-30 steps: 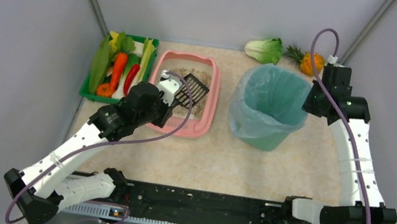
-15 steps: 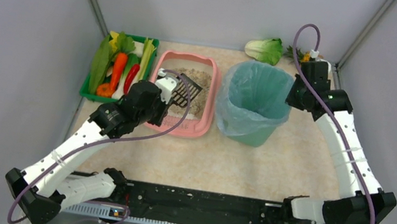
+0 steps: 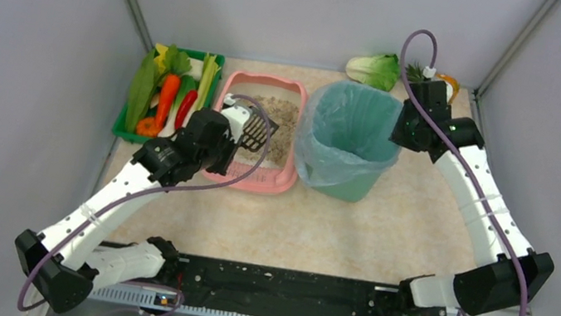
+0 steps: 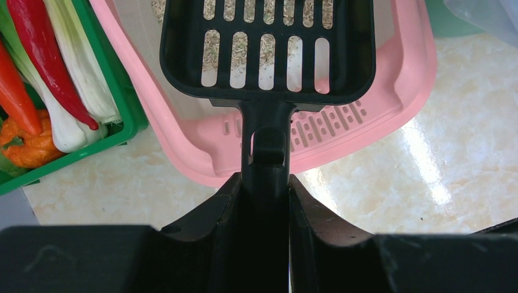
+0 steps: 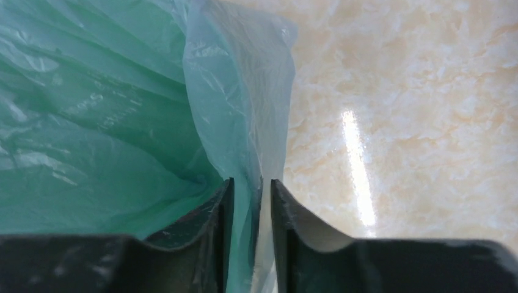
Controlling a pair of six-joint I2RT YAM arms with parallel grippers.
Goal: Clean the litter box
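The pink litter box (image 3: 287, 177) with grey-beige litter (image 3: 283, 116) lies at the table's back middle; its slotted grille end (image 4: 333, 122) faces me. My left gripper (image 3: 232, 136) is shut on the handle of a black slotted scoop (image 3: 257, 132), held over the box's near end. In the left wrist view the scoop (image 4: 269, 55) hangs above the litter, and my left gripper (image 4: 264, 183) clamps its handle. My right gripper (image 3: 404, 126) is opening at the right rim of the teal bag-lined bin (image 3: 345, 134); the right wrist view shows its jaws (image 5: 250, 186) parted around the bag's edge.
A green vegetable crate (image 3: 123, 133) stands left of the litter box, also in the left wrist view (image 4: 131, 125). A cabbage (image 3: 372, 69) and a pineapple (image 3: 448, 82) lie at the back right. Grey walls close in on both sides.
My right gripper has dragged the bin left, up against the litter box. My left gripper still holds the scoop over the box.
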